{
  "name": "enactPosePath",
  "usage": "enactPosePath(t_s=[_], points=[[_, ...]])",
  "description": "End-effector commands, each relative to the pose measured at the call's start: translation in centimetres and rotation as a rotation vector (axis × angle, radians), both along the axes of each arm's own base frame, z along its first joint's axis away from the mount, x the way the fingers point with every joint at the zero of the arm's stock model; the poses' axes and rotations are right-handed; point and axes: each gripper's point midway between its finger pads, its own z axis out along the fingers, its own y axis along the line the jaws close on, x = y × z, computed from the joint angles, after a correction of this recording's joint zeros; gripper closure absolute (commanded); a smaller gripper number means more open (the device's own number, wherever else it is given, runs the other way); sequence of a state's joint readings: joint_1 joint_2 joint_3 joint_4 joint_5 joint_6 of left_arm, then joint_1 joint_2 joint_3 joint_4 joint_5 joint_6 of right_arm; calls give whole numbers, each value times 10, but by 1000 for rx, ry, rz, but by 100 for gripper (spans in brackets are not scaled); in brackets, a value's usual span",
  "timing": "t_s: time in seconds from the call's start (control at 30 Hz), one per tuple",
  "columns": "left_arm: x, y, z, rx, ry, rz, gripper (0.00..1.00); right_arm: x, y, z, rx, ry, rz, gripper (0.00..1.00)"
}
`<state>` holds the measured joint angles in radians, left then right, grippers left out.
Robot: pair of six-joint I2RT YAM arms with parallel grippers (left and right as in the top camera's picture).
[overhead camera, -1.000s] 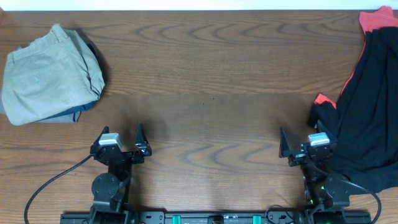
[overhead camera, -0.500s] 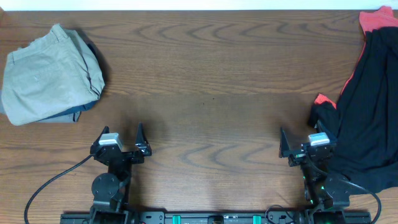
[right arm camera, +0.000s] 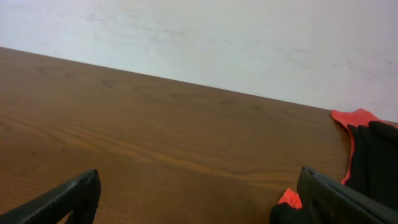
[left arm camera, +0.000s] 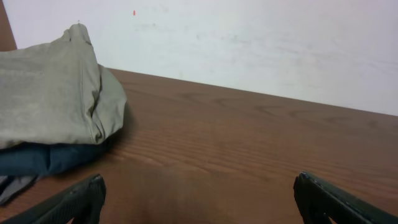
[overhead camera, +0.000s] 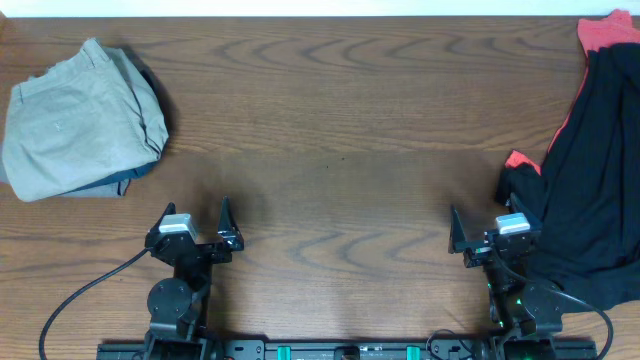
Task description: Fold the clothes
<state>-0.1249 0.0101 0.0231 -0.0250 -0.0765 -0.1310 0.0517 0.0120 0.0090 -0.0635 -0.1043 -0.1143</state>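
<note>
The clothes lie in two heaps. Folded khaki shorts rest on a navy piece at the table's far left; the left wrist view shows the khaki shorts over the navy piece, with a grey edge below. A black-and-red garment sprawls down the right side. My left gripper stands open near the front edge, below and right of the khaki heap, holding nothing. My right gripper is open too, and its right finger is beside the black fabric.
Bare brown wood table stretches between the two heaps. A white wall runs along the far edge. Both arm bases and a cable sit at the front edge.
</note>
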Motion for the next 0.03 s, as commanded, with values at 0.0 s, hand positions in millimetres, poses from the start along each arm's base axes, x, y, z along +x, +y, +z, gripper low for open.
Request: enactPosePath(t_s=[0.0], points=[[-1,1,-18,1,53,3,2,-1,3,-1,-11,-3,13,1]])
